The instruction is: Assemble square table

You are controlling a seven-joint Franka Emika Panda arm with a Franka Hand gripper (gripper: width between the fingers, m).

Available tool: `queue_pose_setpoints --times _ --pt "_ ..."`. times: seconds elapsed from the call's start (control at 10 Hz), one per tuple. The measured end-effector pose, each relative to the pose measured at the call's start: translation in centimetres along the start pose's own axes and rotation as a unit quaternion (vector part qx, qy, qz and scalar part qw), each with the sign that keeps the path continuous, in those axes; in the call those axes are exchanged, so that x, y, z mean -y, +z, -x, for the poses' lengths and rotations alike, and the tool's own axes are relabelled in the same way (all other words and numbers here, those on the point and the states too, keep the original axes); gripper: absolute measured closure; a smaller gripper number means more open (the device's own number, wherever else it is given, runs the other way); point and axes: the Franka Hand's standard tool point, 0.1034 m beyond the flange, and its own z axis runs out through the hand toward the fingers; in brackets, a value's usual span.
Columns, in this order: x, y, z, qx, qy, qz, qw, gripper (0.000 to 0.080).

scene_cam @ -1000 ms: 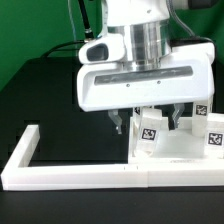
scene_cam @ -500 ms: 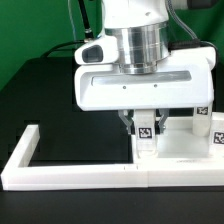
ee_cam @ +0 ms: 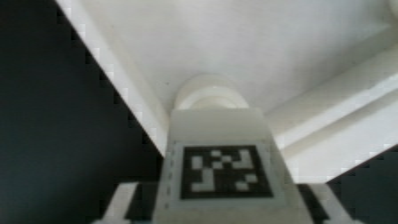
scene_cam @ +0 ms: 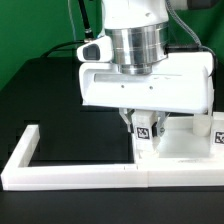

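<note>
Since a second ago the hand [scene_cam: 146, 130] has clamped a tagged leg block [scene_cam: 146, 129] standing on the square slab [scene_cam: 180, 146] beside the border wall [scene_cam: 70, 174]; turning it in place, block kept vertical, should screw it into the slab.

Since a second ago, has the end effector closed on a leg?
Yes. The end effector has shut on the table leg, just above the white border wall.
</note>
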Motion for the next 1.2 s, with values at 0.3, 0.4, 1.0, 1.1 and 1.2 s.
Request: queue_pose_setpoints --times 0.3,0.4,1.0,1.1,1.2 --pt "0.27 0.05 0.27 0.003 0.204 0.005 0.979 0.0534" --pt "0.43 0.08 -0.04 -0.002 0.275 -0.003 0.962 0.0534" --pt "0.54 0.17 0.12 -0.021 0.201 0.014 0.979 0.0222" --pt "0.92 -0.07 0.37 -0.029 0.112 0.023 0.993 0.0222" --pt "0.7 -0.31 0.64 -0.031 0.072 0.022 0.997 0.0163"
